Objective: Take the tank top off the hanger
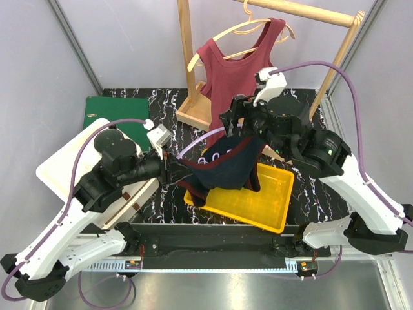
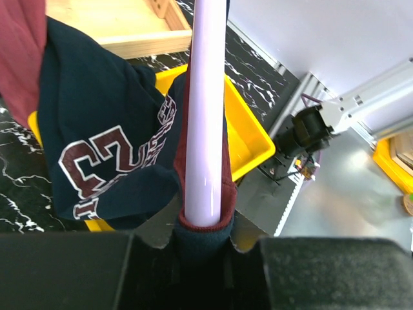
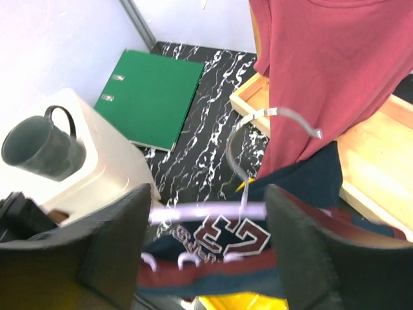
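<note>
Tank top [image 2: 97, 129], navy with maroon binding and maroon numerals outlined in white, on a pale lilac hanger [image 2: 206, 97]. The hanger bar is the long axis: near level, it runs from the left gripper [image 2: 203, 239] to the right and away toward the right gripper [image 3: 206, 197], with its wire hook [image 3: 284, 116] curling up at the far side. The garment is bunched and creased along the bar, held in the air mid-table, its loose lower part drooping over the left end of a yellow tray [image 1: 271, 200]. The left gripper is clamped on the near end of the hanger, with navy fabric caught around the bar at the grip. The right gripper's fingers stand wide apart, one on each side of the bar and the print, gripping nothing. Just behind hangs a red tank top [image 1: 239, 64] on a wooden hanger [image 1: 258, 29] from a wooden rack [image 1: 187, 58]; its hem overlaps the navy cloth in the views. To the left on the black marbled table [image 1: 168, 103] are a green binder [image 1: 116, 113] and a white box [image 3: 97, 168] carrying a grey mug [image 3: 42, 145].
</note>
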{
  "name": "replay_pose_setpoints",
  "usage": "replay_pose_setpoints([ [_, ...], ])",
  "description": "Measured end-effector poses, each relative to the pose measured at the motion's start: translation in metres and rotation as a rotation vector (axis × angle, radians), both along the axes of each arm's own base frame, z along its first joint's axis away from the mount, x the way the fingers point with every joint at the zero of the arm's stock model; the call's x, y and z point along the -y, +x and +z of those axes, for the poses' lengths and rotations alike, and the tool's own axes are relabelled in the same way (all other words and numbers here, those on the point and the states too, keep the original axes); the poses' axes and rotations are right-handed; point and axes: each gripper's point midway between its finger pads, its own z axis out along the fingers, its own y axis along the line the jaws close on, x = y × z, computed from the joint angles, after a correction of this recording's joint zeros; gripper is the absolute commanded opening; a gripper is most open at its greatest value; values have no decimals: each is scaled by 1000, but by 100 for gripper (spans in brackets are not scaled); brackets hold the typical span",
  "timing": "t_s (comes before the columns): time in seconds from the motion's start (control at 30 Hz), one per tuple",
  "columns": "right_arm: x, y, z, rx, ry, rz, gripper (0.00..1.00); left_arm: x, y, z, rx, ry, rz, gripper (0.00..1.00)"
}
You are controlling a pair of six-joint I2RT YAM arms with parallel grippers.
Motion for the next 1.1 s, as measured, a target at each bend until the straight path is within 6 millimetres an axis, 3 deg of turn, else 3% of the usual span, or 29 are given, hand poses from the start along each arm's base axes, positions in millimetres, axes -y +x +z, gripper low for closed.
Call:
replay_pose_setpoints([
  [0.13, -11, 11, -5, 1, -6, -18, 63, -1, -9, 5, 9, -23, -31, 0],
  [0.2, -16, 15, -12, -6, -15, -24, 51, -2, -15, 10, 17, -38, -51, 0],
  [0.3, -20, 18, -20, -19, -23, -27, 39, -3, -20, 13, 26, -51, -69, 0],
  [0.57, -18, 20, -30, -33, -4, -50, 37, -1, -21, 16, 22, -54, -79, 0],
  [0.7, -7, 20, -33, -25, -4, -81, 3, 2, -18, 20, 12, -58, -79, 0],
  [0.8, 2, 20, -41, -15, -73, -87, 0, 4, -19, 22, -3, -58, -84, 0],
  [0.87, 4, 21, -45, -12, -95, -93, 0, 4, -20, 19, -17, -54, -85, 7],
  [0.9, 5, 21, -45, -11, -97, -98, 0, 5, -19, 19, -22, -54, -85, 21],
  [0.97, 6, 22, -44, -8, -97, -106, 0, 6, -19, 20, -24, -58, -84, 34],
  [1.0, 8, 22, -44, -6, -101, -115, 0, 6, -18, 22, -18, -65, -82, 38],
  [1.03, 11, 21, -44, -9, -102, -124, 0, 6, -17, 26, -1, -76, -79, 49],
  [1.1, 16, 21, -40, -11, -72, -149, 0, 4, -13, 40, 47, -117, -54, 57],
])
